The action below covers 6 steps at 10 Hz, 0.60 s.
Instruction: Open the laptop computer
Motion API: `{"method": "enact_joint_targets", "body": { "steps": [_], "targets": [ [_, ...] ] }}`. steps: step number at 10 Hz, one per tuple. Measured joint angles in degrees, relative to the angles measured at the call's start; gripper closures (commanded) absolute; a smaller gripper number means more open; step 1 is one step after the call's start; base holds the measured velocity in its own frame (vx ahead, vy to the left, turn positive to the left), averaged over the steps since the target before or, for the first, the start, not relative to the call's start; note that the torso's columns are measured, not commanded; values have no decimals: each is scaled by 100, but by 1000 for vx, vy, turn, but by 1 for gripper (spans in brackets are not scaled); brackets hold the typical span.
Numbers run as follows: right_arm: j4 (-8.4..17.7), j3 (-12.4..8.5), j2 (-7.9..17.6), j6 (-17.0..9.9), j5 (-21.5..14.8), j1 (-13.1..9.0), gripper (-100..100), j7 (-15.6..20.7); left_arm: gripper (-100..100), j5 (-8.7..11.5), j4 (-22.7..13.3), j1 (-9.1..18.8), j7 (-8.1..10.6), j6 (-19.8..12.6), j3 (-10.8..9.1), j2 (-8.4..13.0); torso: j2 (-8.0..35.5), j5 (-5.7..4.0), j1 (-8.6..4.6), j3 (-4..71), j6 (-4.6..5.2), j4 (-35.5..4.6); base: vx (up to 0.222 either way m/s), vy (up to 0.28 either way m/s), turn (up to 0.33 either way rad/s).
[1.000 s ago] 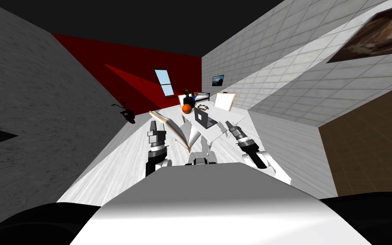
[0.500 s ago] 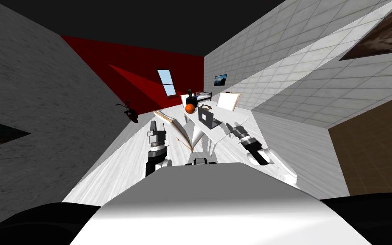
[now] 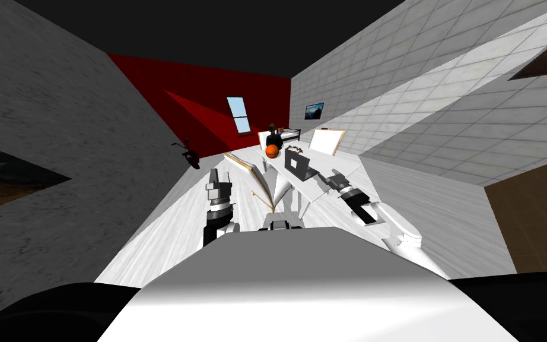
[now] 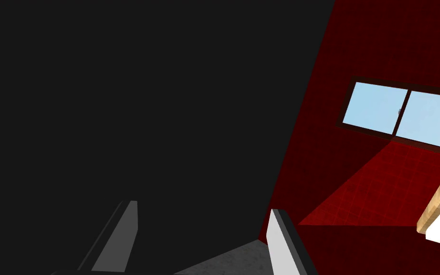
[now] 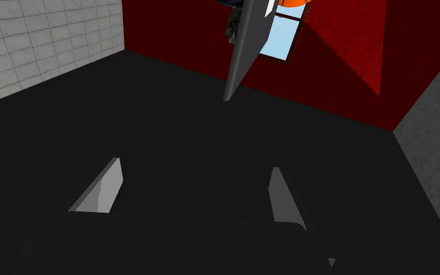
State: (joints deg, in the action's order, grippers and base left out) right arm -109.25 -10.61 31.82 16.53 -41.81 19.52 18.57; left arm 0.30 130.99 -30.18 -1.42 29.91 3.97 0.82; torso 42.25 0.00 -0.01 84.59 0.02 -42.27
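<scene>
1. Dark grey laptop sits on the white table, just ahead of the right gripper; the left gripper is farther away.
2. Left wrist: its fingers stand wide apart, holding nothing.
3. Right wrist: fingers wide apart, empty; the laptop's lid edge stands straight ahead.

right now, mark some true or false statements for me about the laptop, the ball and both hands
The right hand is shut on the laptop. False: its fingers stand open, holding nothing.
The ball is orange. True.
The left hand is open. True.
The ball lies between the right hand and the laptop. False: it lies beyond the laptop.
The window is in the tiled wall. False: it is in the red wall.
</scene>
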Motion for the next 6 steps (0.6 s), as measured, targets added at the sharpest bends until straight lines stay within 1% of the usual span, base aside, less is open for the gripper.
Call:
{"method": "enact_joint_targets", "body": {
  "steps": [1, 2, 4, 6],
  "targets": [
    [146, -72, 82, 18, -128, -22, -100, 155, 0, 0, 0, 0, 0, 0, 0, 0, 5, -1, -4, -3, -1, -1, 30, 109, 89],
    [266, -102, 225, -19, -256, -81, -100, 276, 0, 0, 0, 0, 0, 0, 0, 0, 3, 0, -2, -2, -1, -2, 26, 123, 134],
    [559, -111, 435, -137, -527, -266, -100, 536, 0, 0, 0, 0, 0, 0, 0, 0, 4, 1, 3, -3, -2, -1, 28, 120, 124],
    [714, -207, 717, -219, -730, -286, -100, 739, 0, 0, 0, 0, 0, 0, 0, 0, 5, -1, -5, -3, -1, -2, 28, 97, 107]
  ]
}}
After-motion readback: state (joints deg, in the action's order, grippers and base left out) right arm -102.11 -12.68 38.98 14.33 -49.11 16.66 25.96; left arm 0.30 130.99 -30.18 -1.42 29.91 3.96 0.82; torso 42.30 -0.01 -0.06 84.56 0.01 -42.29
